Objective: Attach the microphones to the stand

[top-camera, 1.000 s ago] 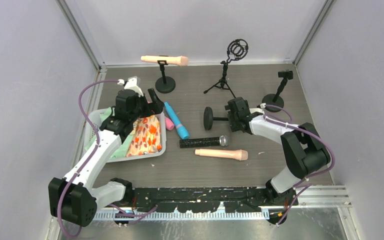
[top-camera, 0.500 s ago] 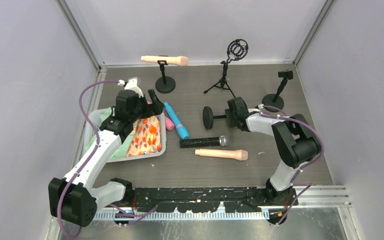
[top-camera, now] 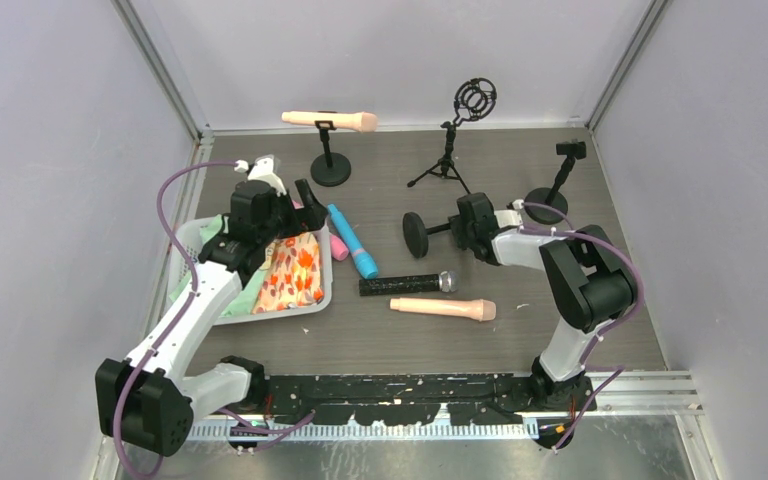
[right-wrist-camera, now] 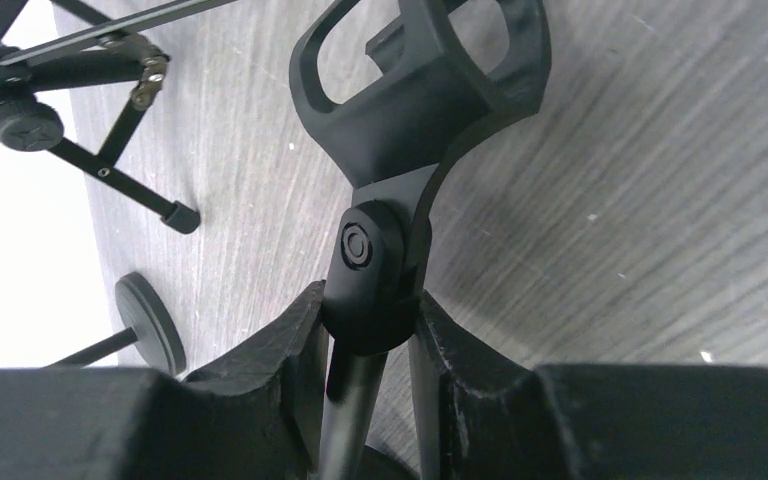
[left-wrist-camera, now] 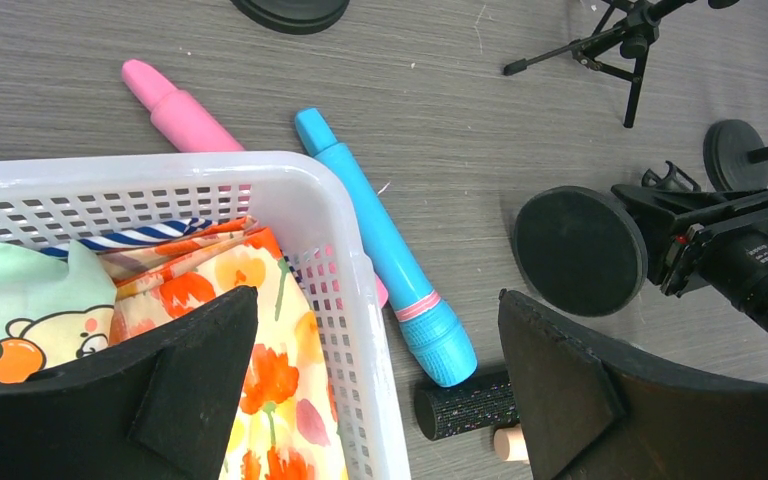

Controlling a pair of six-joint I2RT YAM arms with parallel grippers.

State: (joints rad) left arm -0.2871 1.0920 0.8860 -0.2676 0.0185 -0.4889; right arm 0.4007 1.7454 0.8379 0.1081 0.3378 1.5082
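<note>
A black stand (top-camera: pixel 416 235) lies on its side mid-table, round base facing left. My right gripper (top-camera: pixel 458 229) is shut on its pivot joint (right-wrist-camera: pixel 370 262), just below the empty clip (right-wrist-camera: pixel 420 90). One peach microphone (top-camera: pixel 330 120) sits clipped in the back-left stand (top-camera: pixel 330 168). Loose on the table lie the blue microphone (top-camera: pixel 352 241), the black one with a silver mesh head (top-camera: pixel 408 284) and another peach one (top-camera: pixel 443 308). My left gripper (left-wrist-camera: pixel 375 310) hangs open above the basket rim, holding nothing, with the blue microphone (left-wrist-camera: pixel 385 255) below it.
A white basket (top-camera: pixel 322 296) of patterned cloths sits at left, a pink stick (top-camera: pixel 339 247) beside it. A tripod with a ring mount (top-camera: pixel 450 150) stands at the back. An empty stand (top-camera: pixel 552 192) stands at right. Walls enclose three sides.
My right gripper has closed from wide onto the fallen stand's joint, and its arm has drawn in toward the stand. The left arm has not moved.
</note>
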